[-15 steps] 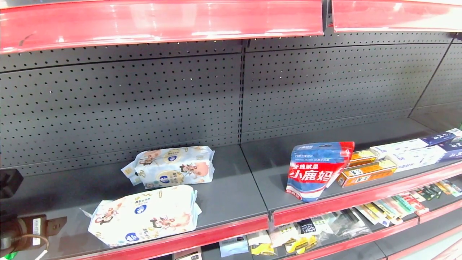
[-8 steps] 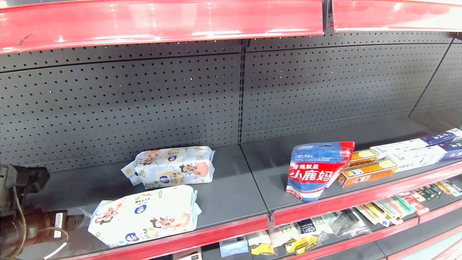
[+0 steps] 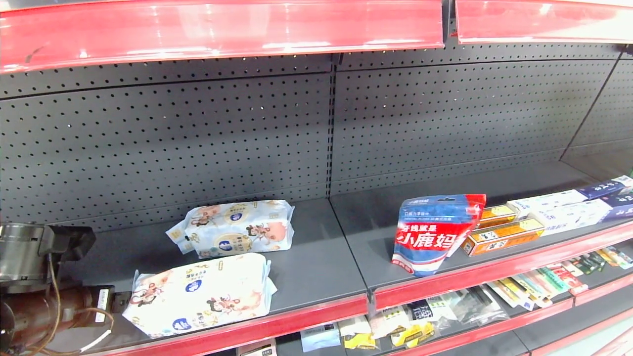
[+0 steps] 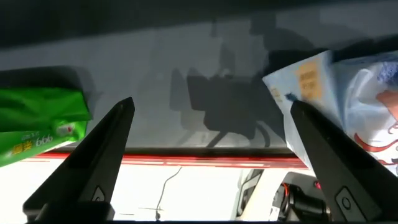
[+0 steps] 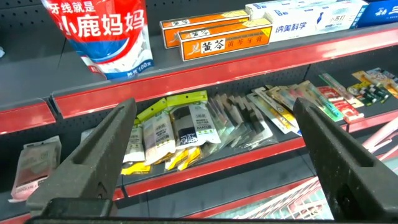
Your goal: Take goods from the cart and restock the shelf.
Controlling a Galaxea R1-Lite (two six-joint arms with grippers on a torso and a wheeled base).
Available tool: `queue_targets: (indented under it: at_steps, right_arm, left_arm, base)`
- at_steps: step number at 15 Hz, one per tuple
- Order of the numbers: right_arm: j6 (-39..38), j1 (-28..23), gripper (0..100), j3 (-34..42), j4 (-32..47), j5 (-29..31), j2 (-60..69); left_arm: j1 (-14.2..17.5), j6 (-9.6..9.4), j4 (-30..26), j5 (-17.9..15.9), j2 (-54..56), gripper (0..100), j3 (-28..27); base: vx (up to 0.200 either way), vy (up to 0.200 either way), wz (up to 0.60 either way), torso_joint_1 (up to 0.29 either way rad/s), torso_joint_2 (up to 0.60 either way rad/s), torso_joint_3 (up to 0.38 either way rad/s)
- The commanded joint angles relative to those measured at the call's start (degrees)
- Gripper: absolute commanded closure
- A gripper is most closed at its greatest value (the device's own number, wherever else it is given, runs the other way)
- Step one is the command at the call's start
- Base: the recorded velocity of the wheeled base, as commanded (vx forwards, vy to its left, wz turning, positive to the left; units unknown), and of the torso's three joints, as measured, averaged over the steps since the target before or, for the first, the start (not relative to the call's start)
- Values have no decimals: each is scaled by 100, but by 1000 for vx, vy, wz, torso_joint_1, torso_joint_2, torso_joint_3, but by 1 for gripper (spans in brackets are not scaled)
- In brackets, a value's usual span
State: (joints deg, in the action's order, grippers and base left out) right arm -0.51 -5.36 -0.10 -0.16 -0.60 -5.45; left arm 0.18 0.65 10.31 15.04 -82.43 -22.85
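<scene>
Left gripper [image 4: 211, 165], released, is held above the shelf [image 4: 155, 74] beside a wipes pack [image 4: 367, 99]; right gripper [image 5: 211, 168] likewise released.

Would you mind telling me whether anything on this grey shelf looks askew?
The front white printed soft pack and the rear white pack lie skewed to the red shelf edge. The red-and-blue pouch stands slightly tilted. Nothing looks spilled.
</scene>
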Motion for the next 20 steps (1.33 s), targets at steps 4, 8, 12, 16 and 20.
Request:
queue_targets:
  at_steps: [4, 8, 12, 16, 20]
  right_arm:
    - [7, 0, 0, 1, -2, -2, -9]
    - [-2, 0, 0, 1, -2, -2, -9]
    - [-2, 0, 0, 1, -2, -2, -9]
    - [-2, 0, 0, 1, -2, -2, -9]
    - [-2, 0, 0, 1, -2, -2, -9]
  left_arm:
    - [-150, 14, 67, 7, -45, 0, -1]
    - [-238, 14, 129, -1, -45, 0, -1]
    - [-308, 6, 234, 7, -45, 0, -1]
    - [-405, 6, 243, 7, -36, 0, -9]
    - [-449, 6, 252, 7, -45, 0, -18]
  base:
    - [0, 0, 0, 0, 0, 0]
    - [0, 0, 0, 0, 0, 0]
    - [0, 0, 0, 0, 0, 0]
    - [0, 0, 0, 0, 0, 0]
    - [0, 0, 0, 0, 0, 0]
